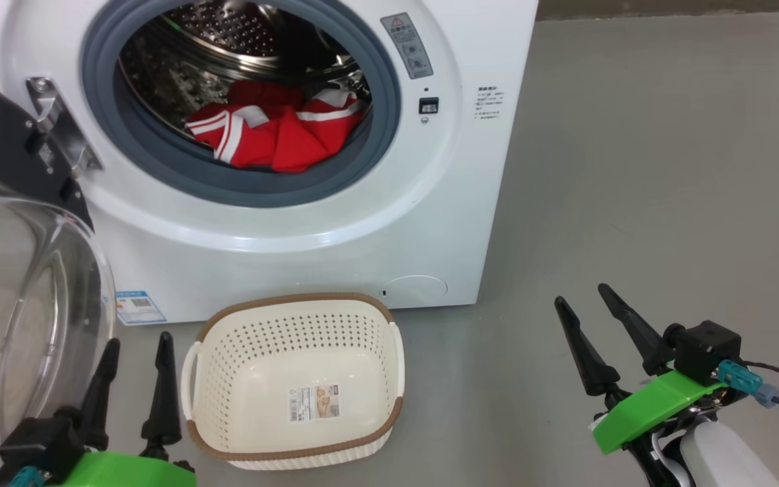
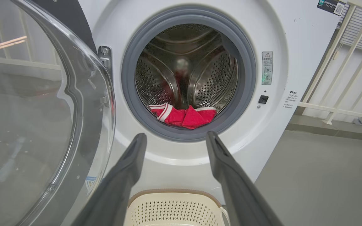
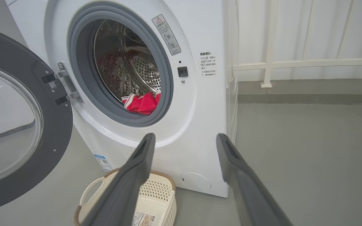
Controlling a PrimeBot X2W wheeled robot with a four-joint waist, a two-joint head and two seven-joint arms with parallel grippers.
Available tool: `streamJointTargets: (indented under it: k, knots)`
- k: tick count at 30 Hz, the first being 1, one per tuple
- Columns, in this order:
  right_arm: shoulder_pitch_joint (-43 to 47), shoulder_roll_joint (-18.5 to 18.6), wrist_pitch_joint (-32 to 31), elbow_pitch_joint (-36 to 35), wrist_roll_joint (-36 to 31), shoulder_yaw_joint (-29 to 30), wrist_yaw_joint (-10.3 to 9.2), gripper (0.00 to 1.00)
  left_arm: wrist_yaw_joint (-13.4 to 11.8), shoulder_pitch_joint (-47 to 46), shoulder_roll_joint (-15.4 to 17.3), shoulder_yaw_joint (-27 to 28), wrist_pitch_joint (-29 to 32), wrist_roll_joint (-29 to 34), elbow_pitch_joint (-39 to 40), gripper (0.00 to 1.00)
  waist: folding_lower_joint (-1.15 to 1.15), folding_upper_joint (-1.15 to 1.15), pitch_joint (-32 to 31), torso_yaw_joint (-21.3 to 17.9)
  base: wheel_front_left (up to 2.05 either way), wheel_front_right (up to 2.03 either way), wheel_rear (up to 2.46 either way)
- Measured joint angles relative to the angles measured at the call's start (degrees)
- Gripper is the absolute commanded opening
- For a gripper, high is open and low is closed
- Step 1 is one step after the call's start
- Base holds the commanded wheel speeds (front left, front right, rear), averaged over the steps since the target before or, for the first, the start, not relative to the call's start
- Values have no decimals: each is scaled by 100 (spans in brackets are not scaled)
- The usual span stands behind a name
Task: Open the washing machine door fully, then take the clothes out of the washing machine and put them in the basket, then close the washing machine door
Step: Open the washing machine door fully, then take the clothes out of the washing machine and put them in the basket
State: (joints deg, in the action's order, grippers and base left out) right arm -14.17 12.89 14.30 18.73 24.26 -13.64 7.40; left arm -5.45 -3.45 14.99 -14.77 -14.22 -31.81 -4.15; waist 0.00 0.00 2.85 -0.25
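Left pincer (image 1: pixel 138 341) and right pincer (image 1: pixel 580 295) both stand wide open and empty, either side of the basket (image 1: pixel 295 299), while the clothes (image 1: pixel 274 132) lie heaped at the front of the drum (image 1: pixel 227 34): soft, light, limp, likely best pinched at a raised fold.

No wording is legible. The washing machine (image 1: pixel 335 237) bears a grey sticker (image 1: pixel 406 46) with a red warning triangle, a block of small Chinese print (image 1: pixel 489 103) and a blue QR-code label (image 1: pixel 138 308) at its lower corner. A paper label (image 1: pixel 314 403), print too tiny, lies on the bottom of the basket (image 1: pixel 295 298).
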Motion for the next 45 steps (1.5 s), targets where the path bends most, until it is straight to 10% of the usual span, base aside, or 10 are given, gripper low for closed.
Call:
streamJointTargets:
  k: [45]
  knots:
    - [1,46,1,-205,-98,260,0,100,478,112,-479,515,-7,510,-232,100,0,0,-10,-5,0,0,0]
